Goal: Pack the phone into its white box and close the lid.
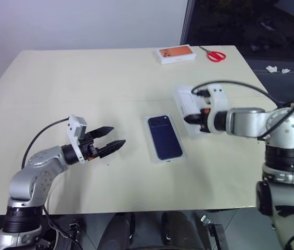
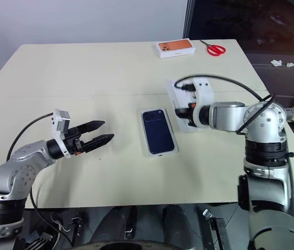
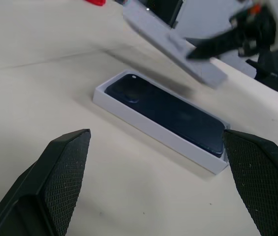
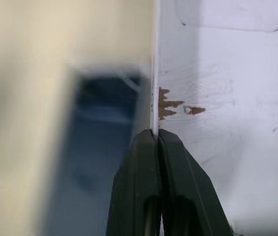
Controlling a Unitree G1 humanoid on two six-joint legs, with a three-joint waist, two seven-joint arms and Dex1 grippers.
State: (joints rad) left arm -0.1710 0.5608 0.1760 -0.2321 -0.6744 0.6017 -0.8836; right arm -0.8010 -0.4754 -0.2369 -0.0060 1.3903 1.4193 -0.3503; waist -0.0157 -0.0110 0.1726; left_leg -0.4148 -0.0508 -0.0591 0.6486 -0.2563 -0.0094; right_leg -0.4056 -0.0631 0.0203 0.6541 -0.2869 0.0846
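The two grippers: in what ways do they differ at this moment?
The left gripper is open and holds nothing; the right gripper is shut on the lid's edge. The left gripper hovers left of the box with the phone; the right one holds the lid tilted on the box's other side. Both have black fingers.

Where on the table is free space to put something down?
The table is bare across its far left, from the orange-topped box and scissors leftwards, and along the near edge. It is crowded mid-right: the phone lies in its box, and the right gripper holds the lid beside it.
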